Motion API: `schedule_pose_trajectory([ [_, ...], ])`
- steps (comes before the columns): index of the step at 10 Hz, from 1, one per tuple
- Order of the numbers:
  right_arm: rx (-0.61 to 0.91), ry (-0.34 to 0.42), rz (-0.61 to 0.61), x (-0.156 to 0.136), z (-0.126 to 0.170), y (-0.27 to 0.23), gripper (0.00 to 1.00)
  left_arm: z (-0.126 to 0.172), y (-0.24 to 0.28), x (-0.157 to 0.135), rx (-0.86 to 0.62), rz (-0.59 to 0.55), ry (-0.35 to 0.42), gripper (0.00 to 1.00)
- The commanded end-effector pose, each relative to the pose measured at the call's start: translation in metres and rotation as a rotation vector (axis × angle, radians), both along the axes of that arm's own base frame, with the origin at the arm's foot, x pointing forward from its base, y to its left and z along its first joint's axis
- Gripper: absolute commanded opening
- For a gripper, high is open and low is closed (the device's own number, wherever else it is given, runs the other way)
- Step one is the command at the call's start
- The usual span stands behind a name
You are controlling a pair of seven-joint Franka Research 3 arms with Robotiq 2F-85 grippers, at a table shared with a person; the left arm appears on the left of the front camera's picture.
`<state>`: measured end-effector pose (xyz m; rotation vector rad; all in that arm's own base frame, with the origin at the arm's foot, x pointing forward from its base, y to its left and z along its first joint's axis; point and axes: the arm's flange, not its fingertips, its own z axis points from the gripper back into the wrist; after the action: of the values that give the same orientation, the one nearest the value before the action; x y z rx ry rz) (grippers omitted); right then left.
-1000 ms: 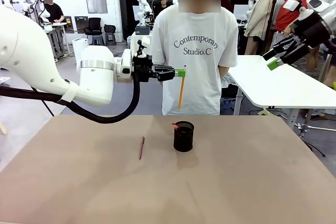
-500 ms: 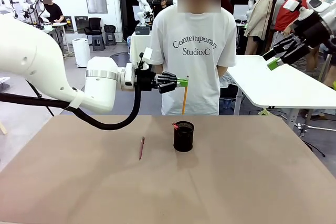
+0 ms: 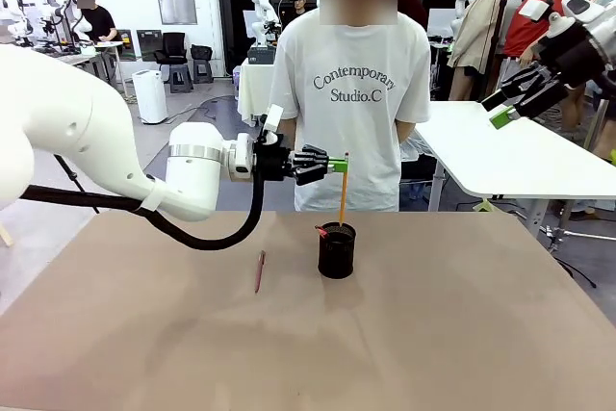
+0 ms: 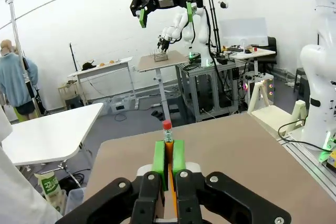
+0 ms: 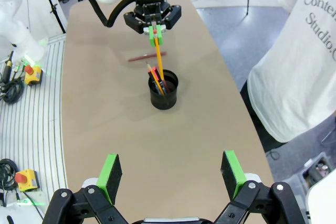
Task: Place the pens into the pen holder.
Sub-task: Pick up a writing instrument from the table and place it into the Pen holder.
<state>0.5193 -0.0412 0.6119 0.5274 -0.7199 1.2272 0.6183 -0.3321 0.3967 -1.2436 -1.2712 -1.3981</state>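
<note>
The thin yellow-orange pencil [image 3: 341, 194] is pinched near its upper end by the left gripper [image 3: 339, 163], whose green pads are shut flat on it. It is hung upright, with its lower tip at the mouth of the small black wire-mesh pen holder [image 3: 337, 252]. The dark reddish-brown pen [image 3: 260, 271] is seen lying on the brown table [image 3: 462, 334], left of the holder and apart from it. The right gripper [image 5: 170, 174] is held wide open and empty. Both sticks are judged light, stiff and smooth, apt to swivel in a pinch; the lying one is best taken at mid-length. "Contemporary Studio.C" is read on the person's white T-shirt [image 3: 356, 132].
</note>
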Motion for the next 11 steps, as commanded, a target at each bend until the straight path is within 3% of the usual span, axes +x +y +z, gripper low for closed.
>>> schedule_pose_trajectory([
  [1, 0.001, 0.002, -0.005, -0.001, 0.002, 0.0, 1.0, -0.004, 0.002, 0.004, -0.022, -0.024, 0.021, 0.05],
  [5, 0.001, 0.002, -0.005, -0.001, 0.002, 0.0, 1.0, 0.002, -0.001, -0.004, -0.024, -0.048, 0.013, 0.84],
  [6, 0.001, 0.002, -0.005, -0.001, 0.002, 0.0, 1.0, 0.002, 0.0, -0.004, -0.025, -0.049, 0.014, 1.0],
  [11, 0.001, 0.002, -0.005, -0.001, 0.002, 0.0, 1.0, 0.013, 0.003, -0.008, 0.005, -0.051, 0.005, 1.0],
])
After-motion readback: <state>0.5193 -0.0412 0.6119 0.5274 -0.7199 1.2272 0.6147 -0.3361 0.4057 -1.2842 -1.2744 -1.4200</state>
